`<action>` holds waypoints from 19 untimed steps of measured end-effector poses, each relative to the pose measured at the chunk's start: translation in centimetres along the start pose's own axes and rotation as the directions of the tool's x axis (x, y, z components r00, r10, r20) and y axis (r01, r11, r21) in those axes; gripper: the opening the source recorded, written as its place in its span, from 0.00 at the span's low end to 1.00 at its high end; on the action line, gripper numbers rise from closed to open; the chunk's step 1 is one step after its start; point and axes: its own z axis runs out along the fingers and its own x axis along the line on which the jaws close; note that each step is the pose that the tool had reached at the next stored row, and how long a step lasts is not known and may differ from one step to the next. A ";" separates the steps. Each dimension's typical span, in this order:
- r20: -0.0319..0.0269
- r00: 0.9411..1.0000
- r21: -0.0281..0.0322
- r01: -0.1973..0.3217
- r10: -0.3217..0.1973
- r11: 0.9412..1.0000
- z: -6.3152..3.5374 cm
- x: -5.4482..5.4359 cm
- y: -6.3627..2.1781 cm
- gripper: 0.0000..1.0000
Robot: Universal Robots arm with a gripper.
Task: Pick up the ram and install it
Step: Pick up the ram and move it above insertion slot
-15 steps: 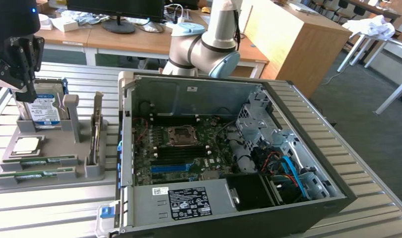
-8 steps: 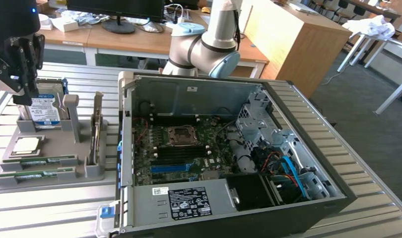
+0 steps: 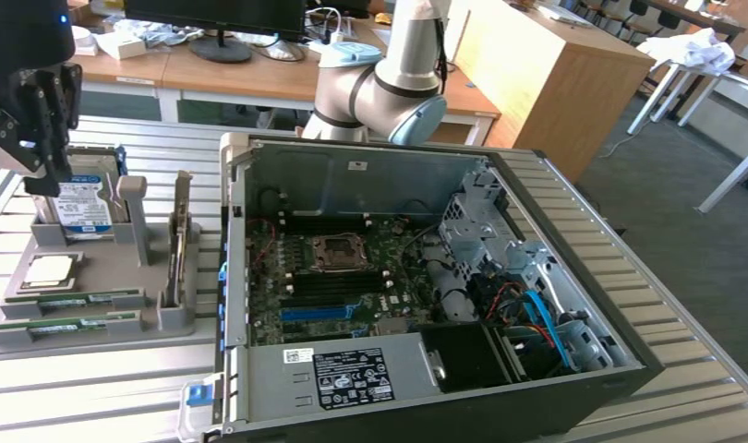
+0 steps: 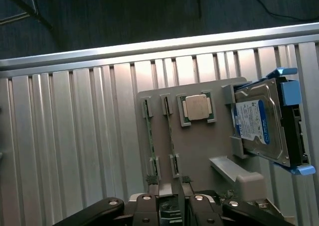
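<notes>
On the far left of the exterior view, I'm seeing the gripper hanging above the grey holder, over its ram end and clear of the parts. I can tell the pincer is open from the wrist view. In the wrist view, the gripper is looking down on the same holder.

The hard drive is standing on edge at the holder's far end in a blue-tabbed bracket. The processor is sitting flat just nearer.

Task item: the far ram stick and the near ram stick are lying side by side in their slots at the holder's near end, clear of the gripper.

At the holder's right edge a thin board is standing upright.

The holder is resting on the slatted metal table. To its right, the open computer case is lying on its side, exposing the motherboard and its socket. The arm is rising beyond the case's far wall. Further right, a wooden cabinet is standing.
</notes>
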 end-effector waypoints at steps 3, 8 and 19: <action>-0.003 0.999 0.001 0.051 -0.051 0.999 0.01 0.0 0.00 0.30; -0.003 0.998 0.001 0.062 -0.062 0.998 0.01 0.0 0.00 0.30; -0.003 0.998 0.001 0.064 -0.064 0.998 0.04 0.0 0.00 0.30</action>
